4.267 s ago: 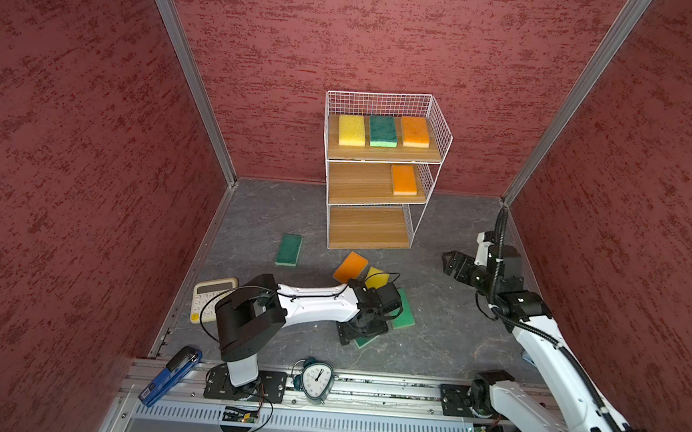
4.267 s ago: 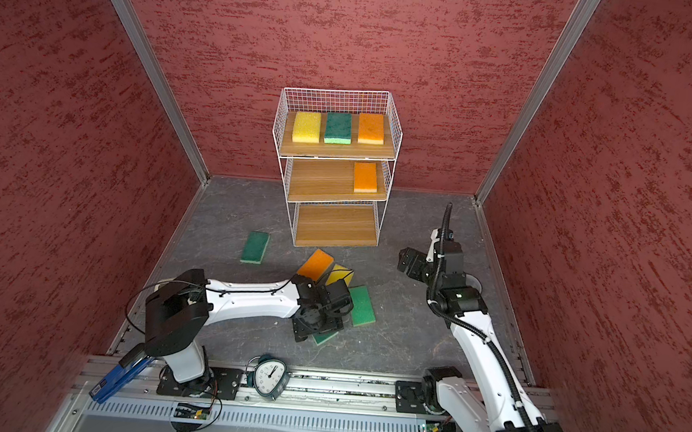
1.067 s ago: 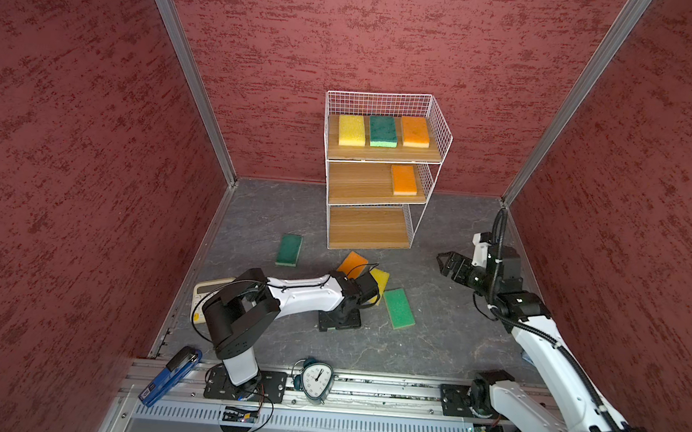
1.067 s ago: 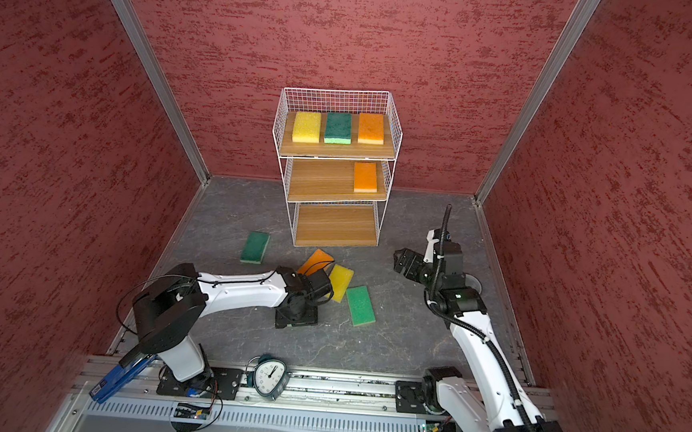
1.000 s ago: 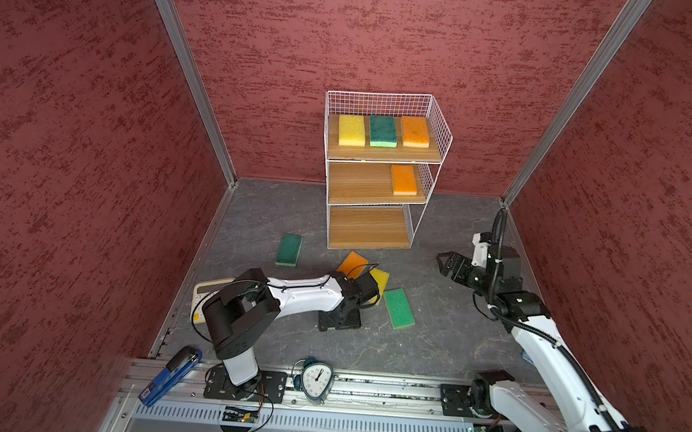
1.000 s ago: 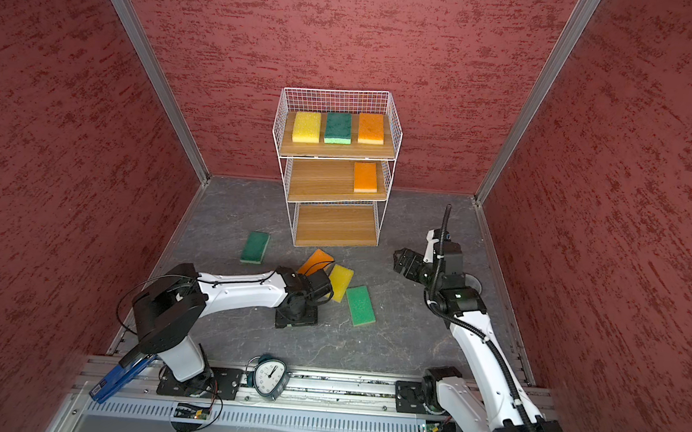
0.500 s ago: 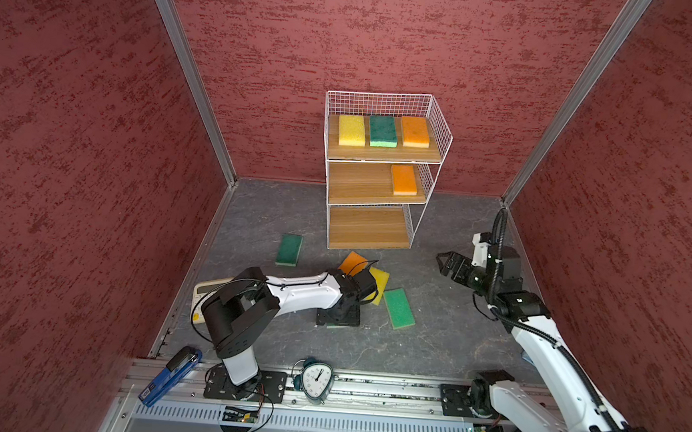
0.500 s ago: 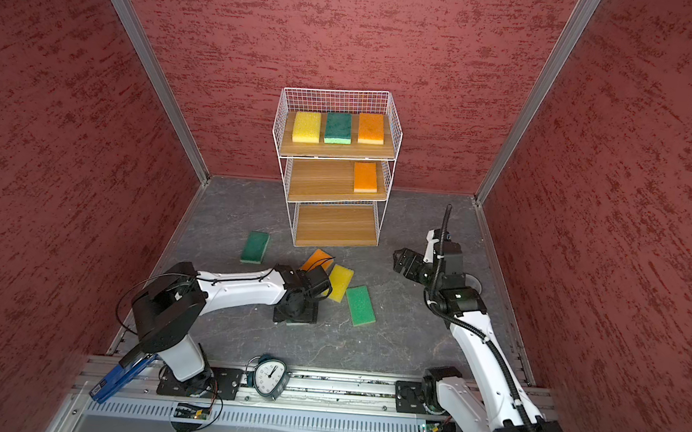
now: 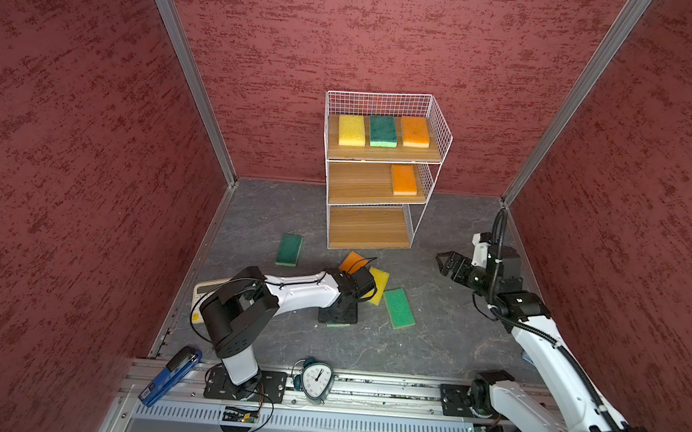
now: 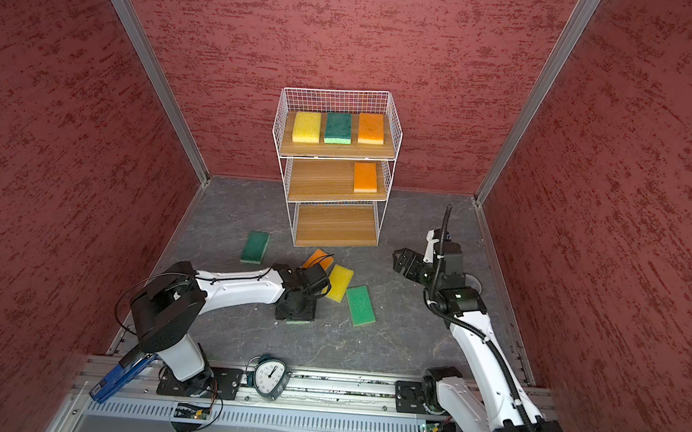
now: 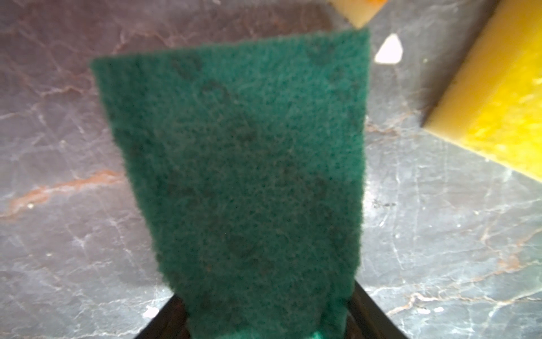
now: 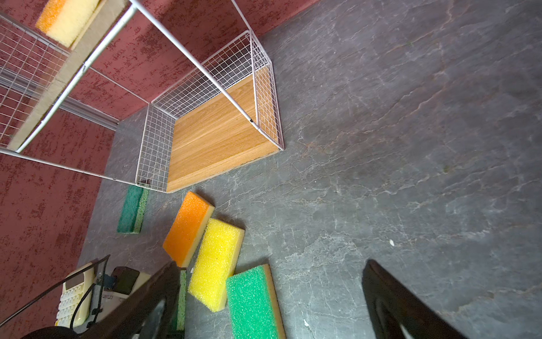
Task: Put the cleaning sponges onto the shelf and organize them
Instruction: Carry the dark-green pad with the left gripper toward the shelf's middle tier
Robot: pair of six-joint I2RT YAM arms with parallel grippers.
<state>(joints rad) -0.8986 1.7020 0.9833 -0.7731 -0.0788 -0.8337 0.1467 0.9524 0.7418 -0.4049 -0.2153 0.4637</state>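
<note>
My left gripper [image 9: 337, 316] points down at the floor, shut on a dark green sponge [image 11: 249, 164]; its fingers [image 11: 372, 317] press both long sides. In a top view only a green sliver [image 10: 297, 322] shows under it. Beside it lie an orange sponge [image 9: 351, 261], a yellow one [image 9: 377, 286] and a light green one [image 9: 398, 308]; another dark green sponge [image 9: 289, 250] lies further left. The shelf [image 9: 363, 183] holds yellow, green and orange sponges on top and one orange sponge [image 9: 404, 179] on the middle board. My right gripper [image 9: 447, 263] hovers open at the right.
A cream calculator [image 9: 205, 290] lies partly under my left arm by the left wall. A clock [image 9: 316, 381] and a blue stapler [image 9: 170, 373] sit on the front rail. The shelf's bottom board [image 12: 217, 138] is bare. Red walls close in three sides.
My left gripper carried a green sponge left, away from the pile, and its jaws have just narrowed on it. My right arm has barely moved.
</note>
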